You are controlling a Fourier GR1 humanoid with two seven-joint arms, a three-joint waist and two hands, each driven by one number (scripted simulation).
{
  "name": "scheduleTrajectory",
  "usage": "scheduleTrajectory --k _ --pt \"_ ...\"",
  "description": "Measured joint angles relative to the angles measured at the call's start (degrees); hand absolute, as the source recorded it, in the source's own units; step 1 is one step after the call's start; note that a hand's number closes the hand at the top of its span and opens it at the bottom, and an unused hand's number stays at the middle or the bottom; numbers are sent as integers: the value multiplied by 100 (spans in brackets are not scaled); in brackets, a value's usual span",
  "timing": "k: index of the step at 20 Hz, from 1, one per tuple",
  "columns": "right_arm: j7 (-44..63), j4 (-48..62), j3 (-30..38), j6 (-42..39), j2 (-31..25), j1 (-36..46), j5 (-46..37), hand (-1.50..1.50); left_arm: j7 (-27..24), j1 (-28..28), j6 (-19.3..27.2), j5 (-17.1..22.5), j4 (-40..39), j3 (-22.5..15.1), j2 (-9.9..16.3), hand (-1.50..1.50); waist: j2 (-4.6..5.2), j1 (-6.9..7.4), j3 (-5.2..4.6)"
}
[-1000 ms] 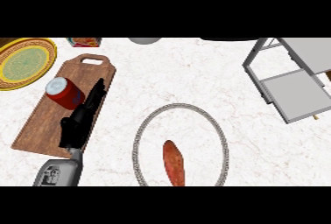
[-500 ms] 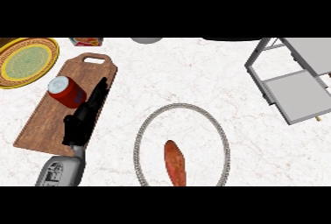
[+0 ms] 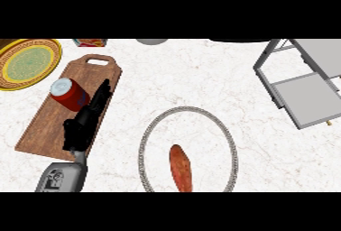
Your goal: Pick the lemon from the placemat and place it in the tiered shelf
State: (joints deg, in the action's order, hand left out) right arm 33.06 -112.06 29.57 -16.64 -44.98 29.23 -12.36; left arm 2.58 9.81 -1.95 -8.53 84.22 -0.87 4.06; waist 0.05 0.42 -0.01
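Observation:
An oval placemat with a grey braided rim (image 3: 230, 140) lies at the lower middle of the counter. On it lies a long reddish-orange object (image 3: 180, 168), tapered at both ends; no yellow lemon shows. The grey tiered shelf (image 3: 306, 97) stands at the upper right, its trays bare. My left hand (image 3: 81, 124) lies over the wooden cutting board (image 3: 47, 122) with straight fingers pointing up beside a red can (image 3: 69, 92), holding nothing. It is well left of the placemat. My right hand does not show.
A yellow-green patterned plate (image 3: 26, 63) sits at the upper left. A small red box (image 3: 90, 42) and a grey round object (image 3: 152, 41) sit at the far edge. Bare white counter lies between the placemat and the shelf.

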Motion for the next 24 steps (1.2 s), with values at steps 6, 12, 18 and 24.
scheduleTrajectory --k 6,12,18,24 --pt "-623 832 -538 446 -96 410 -689 150 -187 70 54 -75 -243 3 -46 0 8 14 -3" --pt "-1664 1589 -1000 1196 81 502 -1498 150 -127 114 11 -41 -217 36 -23 0 13 33 -1" --pt "-2210 2465 -1045 1756 474 828 -1579 150 -177 64 65 -132 -233 -47 -96 0 14 31 2" --pt "-2818 3586 -690 1986 729 1443 -960 150 -144 143 23 -90 -252 1 -69 0 18 49 2"
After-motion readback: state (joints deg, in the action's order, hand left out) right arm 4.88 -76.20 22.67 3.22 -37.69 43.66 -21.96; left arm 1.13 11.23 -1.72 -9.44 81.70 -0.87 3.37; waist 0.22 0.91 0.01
